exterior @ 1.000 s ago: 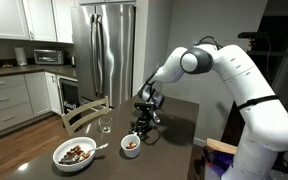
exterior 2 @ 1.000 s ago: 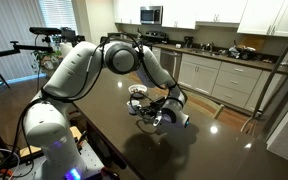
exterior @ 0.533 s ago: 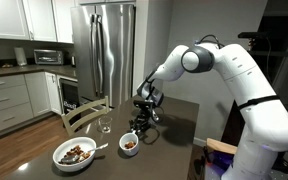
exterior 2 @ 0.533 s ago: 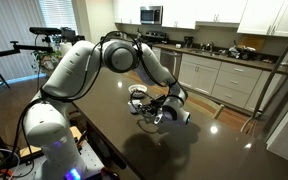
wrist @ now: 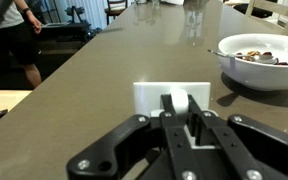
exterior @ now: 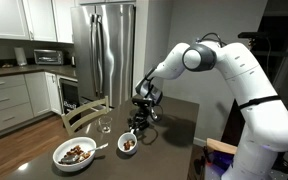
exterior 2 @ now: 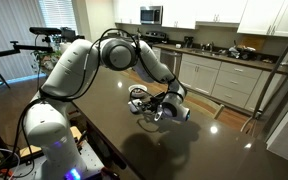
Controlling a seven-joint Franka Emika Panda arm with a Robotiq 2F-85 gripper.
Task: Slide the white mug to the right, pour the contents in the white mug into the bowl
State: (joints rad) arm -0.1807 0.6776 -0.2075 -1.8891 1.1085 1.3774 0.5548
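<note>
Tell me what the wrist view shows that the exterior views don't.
Only the wrist view shows a person standing beside the table. Only an exterior view shows the refrigerator and the robot's white arm. Both share the bowl with brown contents, the white mug and the end effector close to the mug.

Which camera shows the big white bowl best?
An exterior view shows the bowl whole, brown contents visible. The wrist view cuts the bowl off at the right; in an exterior view most of it shows beside the arm.
</note>
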